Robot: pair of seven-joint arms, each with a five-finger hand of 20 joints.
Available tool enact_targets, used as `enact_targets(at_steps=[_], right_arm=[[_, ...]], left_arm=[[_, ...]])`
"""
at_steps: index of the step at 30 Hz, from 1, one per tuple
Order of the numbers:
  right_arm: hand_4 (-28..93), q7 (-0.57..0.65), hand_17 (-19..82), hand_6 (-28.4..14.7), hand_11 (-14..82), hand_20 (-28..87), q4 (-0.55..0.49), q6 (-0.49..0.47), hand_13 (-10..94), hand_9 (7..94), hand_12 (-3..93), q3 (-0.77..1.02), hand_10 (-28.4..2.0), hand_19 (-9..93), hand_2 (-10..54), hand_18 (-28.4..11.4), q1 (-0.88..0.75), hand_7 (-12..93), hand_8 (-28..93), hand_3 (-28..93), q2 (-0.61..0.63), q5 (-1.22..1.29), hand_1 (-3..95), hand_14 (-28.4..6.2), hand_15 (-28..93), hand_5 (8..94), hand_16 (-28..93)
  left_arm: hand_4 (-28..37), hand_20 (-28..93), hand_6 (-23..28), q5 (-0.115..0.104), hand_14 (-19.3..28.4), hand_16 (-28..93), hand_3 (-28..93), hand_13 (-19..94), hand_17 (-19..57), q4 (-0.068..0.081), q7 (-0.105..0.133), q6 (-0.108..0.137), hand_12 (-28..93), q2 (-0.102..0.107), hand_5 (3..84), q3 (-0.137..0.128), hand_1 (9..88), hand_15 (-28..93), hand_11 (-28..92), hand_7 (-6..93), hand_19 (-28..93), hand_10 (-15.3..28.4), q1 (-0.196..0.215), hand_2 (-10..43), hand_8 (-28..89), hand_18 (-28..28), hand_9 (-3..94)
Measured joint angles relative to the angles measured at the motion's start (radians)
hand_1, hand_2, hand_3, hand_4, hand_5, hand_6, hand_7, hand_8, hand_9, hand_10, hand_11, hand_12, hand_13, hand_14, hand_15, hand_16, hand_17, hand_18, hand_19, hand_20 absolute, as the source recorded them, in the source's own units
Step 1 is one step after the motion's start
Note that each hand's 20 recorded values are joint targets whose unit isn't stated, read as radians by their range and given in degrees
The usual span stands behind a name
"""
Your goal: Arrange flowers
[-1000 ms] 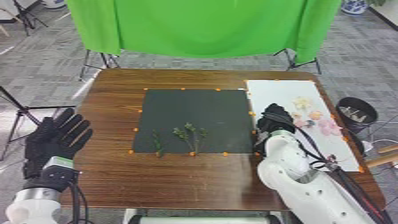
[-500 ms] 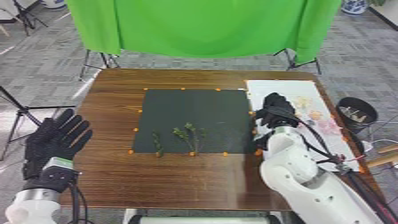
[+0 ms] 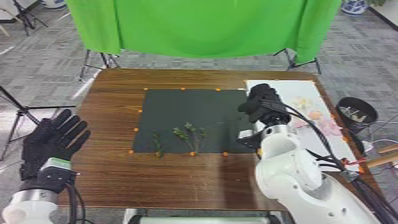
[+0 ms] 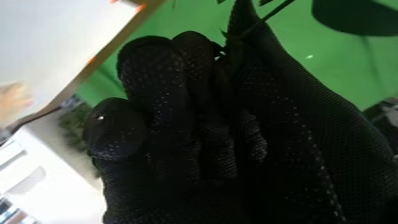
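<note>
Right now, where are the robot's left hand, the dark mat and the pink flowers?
Left hand (image 3: 44, 145): head view, on its glove.
Dark mat (image 3: 191, 107): head view, bare middle.
Pink flowers (image 3: 330, 126): head view, on the petals.

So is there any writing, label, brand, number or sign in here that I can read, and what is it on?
None that can be read.
Green-and-white label at the wrist of the left hand: too small to read.
Dark mat and white sheet: no lettering that I can make out.
</note>
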Motion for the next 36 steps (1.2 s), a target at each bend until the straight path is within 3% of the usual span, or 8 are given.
enact_targets(at_steps=[11, 23, 36], right_arm=[[-19, -0.033, 49, -2.4, 28.1, 32, 0.092, -0.027, 83, 80.2, 57.4, -0.112, -8.4, 92, -9.5, -21.3, 0.038, 80, 26, 80, -0.097, -0.010, 57.7, -1.8, 44, 59.9, 50], [-18, 0.037, 47, -2.8, 30.5, 32, 0.173, -0.086, 80, 78.3, 57.0, -0.144, -9.0, 92, -9.5, -22.3, 0.017, 80, 27, 80, -0.114, -0.064, 56.8, -4.1, 47, 59.1, 49], [-24, 0.109, 45, -4.5, 26.1, 29, 0.185, -0.068, 75, 74.8, 47.2, -0.155, -10.8, 91, -9.5, -23.2, 0.004, 76, 21, 78, -0.112, -0.086, 52.4, -7.2, 52, 55.6, 44]], left_arm=[[-28.3, 10, 10.1, 0.000, 16.9, -6, 71, 29, -6.1, 0.002, -0.005, 0.000, 14, 0.004, 45.4, 0.010, 31.2, 48, 27, 16.5, 41, 16.6, -0.018, 14.1, -9, 16.6, 39.9], [-28.3, 10, 10.2, 0.000, 16.8, -6, 71, 29, -6.1, 0.004, -0.010, 0.000, 14, 0.004, 45.5, 0.004, 31.0, 48, 27, 16.3, 41, 16.5, -0.019, 14.3, -9, 16.6, 40.0], [-28.3, 10, 10.2, -0.001, 16.9, -6, 71, 29, -6.1, 0.004, -0.008, 0.001, 14, 0.004, 45.6, 0.002, 31.0, 48, 27, 16.2, 41, 16.6, -0.015, 14.3, -9, 16.6, 40.0]])
